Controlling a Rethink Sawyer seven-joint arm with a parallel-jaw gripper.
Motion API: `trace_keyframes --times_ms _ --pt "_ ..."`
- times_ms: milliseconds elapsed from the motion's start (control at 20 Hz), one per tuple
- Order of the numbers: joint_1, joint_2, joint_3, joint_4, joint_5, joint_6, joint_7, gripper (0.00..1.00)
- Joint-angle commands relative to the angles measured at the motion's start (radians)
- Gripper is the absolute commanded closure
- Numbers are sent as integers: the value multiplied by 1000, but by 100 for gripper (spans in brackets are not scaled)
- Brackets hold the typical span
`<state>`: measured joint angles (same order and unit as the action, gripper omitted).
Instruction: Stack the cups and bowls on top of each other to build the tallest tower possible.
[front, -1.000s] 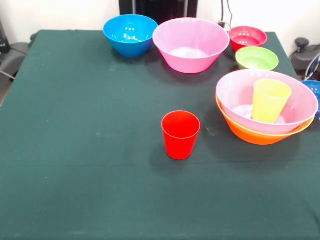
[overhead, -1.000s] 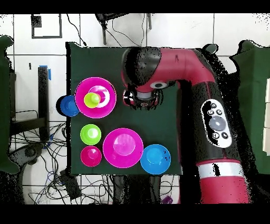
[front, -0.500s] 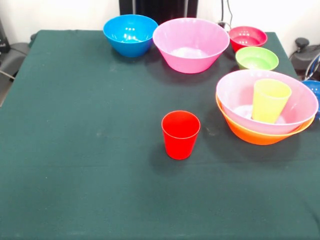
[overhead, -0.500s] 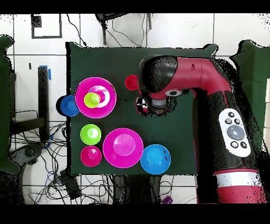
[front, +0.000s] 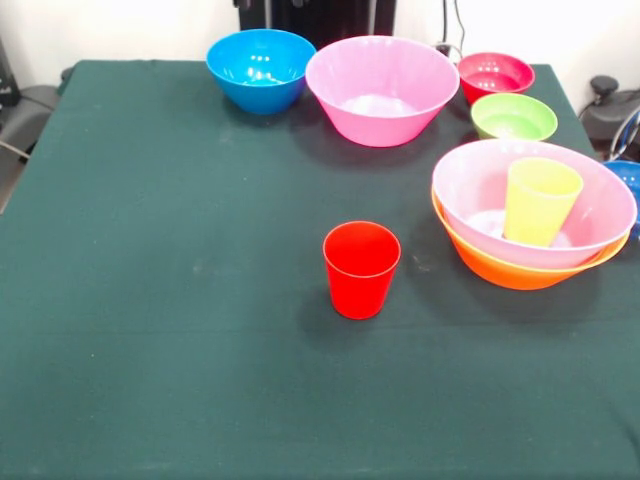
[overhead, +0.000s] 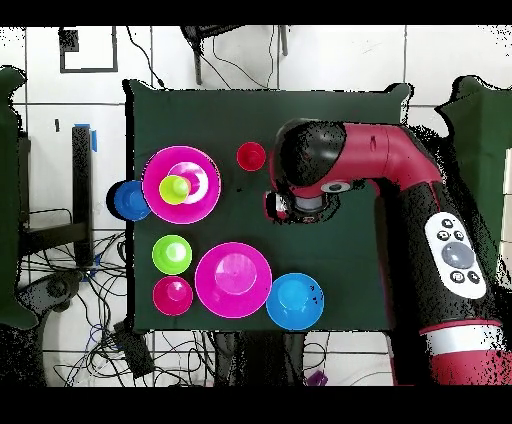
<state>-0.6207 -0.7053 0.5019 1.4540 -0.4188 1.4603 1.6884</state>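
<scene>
A red cup (front: 361, 268) stands upright and alone near the middle of the table; from above the red cup (overhead: 251, 156) is up and to the left of my gripper (overhead: 284, 206), with a clear gap between them. The gripper hangs under the red arm (overhead: 350, 165) and does not appear in the front view. The tower (front: 533, 215) is a big pink bowl (front: 480, 180) nested in an orange bowl (front: 505, 272), with a yellow cup (front: 540, 200) upright inside. In the overhead view the tower (overhead: 195, 175) is at the table's left.
Loose bowls line the far edge of the dark green table (front: 150, 250): light blue (front: 260, 68), big pink (front: 382, 88), magenta-red (front: 495, 75), green (front: 513, 116). A dark blue bowl (front: 628, 178) peeks in at the right edge. Cables lie on the floor around the table.
In the overhead view the arm has swung right and slightly down, away from the tower, uncovering the red cup. No cup or bowl has moved.
</scene>
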Motion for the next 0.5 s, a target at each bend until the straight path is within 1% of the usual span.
trace_keyframes --times_ms 50,200,500 --pt "-34 91 81 112 -135 -107 -374 0" --pt "-47 111 94 120 -159 -99 -387 0" --pt "-59 134 110 128 -189 -105 -379 0"
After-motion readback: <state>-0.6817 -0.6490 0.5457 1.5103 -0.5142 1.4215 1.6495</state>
